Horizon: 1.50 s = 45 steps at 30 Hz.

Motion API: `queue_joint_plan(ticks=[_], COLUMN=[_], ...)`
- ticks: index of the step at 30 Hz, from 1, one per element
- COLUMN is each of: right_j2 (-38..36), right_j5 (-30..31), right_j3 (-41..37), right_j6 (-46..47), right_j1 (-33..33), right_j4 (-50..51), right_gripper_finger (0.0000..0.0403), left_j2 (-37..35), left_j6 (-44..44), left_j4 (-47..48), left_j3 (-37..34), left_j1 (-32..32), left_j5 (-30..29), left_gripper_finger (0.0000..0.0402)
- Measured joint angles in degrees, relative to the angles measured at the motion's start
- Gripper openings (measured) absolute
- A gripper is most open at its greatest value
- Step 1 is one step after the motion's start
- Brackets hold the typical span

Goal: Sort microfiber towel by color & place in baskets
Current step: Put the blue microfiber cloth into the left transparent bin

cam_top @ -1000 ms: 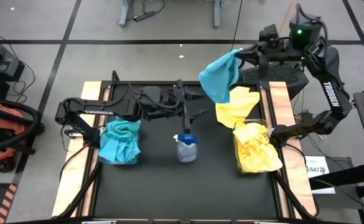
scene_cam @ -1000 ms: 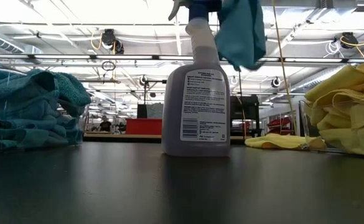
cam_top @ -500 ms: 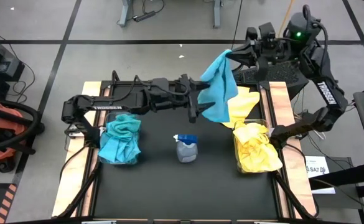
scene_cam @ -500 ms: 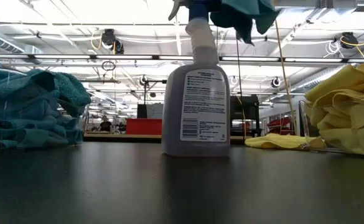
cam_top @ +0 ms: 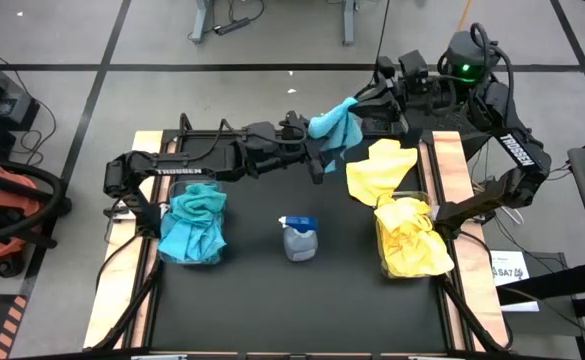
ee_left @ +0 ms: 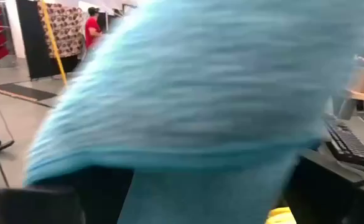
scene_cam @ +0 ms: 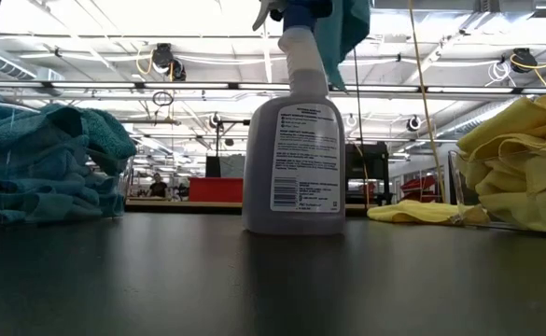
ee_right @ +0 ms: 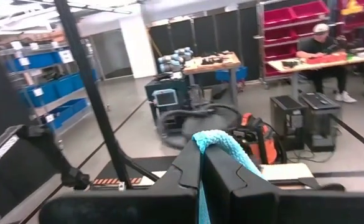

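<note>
A teal-blue microfiber towel hangs high over the table's far middle, and my right gripper is shut on it. My left gripper reaches in level from the table's left and stands open right at the towel, which fills the left wrist view. One clear basket near the left edge holds teal towels. The other basket at the right holds yellow towels. A loose yellow towel lies flat on the table behind the right basket. My left gripper is hard against the hanging towel, but I cannot tell whether its fingers touch it. My right gripper pinches the towel's upper edge between its two fingers. It comes in level from the table's far right. The towel hangs below the fingers, slack, clear of the table.
A grey spray bottle with a blue top stands upright in the middle of the black table top, between the two baskets. Wooden strips run along the table's left and right sides. Free room lies along the near edge.
My right gripper has carried the teal towel toward the table's left, toward my left gripper, and has turned as it went; the towel has swung along and now hangs more bunched. My left gripper has reached toward the table's far side, up to the towel.
</note>
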State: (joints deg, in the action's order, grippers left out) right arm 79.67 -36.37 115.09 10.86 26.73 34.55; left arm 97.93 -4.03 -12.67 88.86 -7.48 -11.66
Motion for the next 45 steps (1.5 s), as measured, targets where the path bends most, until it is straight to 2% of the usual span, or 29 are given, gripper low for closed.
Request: queue_joint_plan(ticks=[4, 8, 11, 16, 17, 23, 29, 33, 40, 45], right_j2=[0.01, 0.01, 0.01, -0.37, -0.54, -0.62, -0.07, 1.28, 4.3, 5.22], right_j5=[0.01, 0.03, -0.01, -1.6, -1.43, -0.3, 6.97, 8.15, 12.82, 12.68], right_j3=[0.0, 0.0, 0.0, 0.02, 0.02, 0.02, 0.04, 0.04, -0.02, -0.02], right_j6=[-1.04, -1.72, -3.21, -5.03, -5.14, -8.76, -12.21, -12.97, -14.05, -14.57], right_j1=[-2.53, -4.61, -5.99, -7.19, -7.35, -7.35, -7.35, -7.35, -7.35, -7.35], right_j4=[-0.34, 0.68, 2.13, 6.12, 7.41, 16.13, 22.04, 24.15, 26.91, 27.07], right_gripper_finger=[0.0, 0.0, 0.0, 0.0, 0.0, 0.0, 0.0, 0.0006, 0.0076, 0.0126], left_j2=[0.0, 0.0, -0.37, -2.15, -3.12, -8.37, -13.11, -14.35, -14.73, -15.78], left_j6=[0.0, 0.45, 2.98, 7.69, 8.74, 12.52, 10.81, 10.34, 7.34, 7.35], left_j4=[0.1, 0.2, 1.65, 7.44, 8.64, 13.91, 11.41, 11.82, 10.89, 17.41], left_j3=[0.0, 0.0, 0.28, 2.52, 2.67, 4.93, 5.32, 5.24, 5.22, 5.11], left_j1=[-0.61, -0.81, -0.81, -0.79, -0.73, -0.74, -0.74, 0.32, 2.59, 3.16], left_j5=[-0.68, -0.5, 0.52, 1.47, 1.95, 2.71, 12.03, 15.02, 24.58, 28.84], left_gripper_finger=[0.0329, 0.0267, 0.019, 0.0034, 0.0018, 0.0011, 0.0007, 0.0007, 0.0007, 0.0006])
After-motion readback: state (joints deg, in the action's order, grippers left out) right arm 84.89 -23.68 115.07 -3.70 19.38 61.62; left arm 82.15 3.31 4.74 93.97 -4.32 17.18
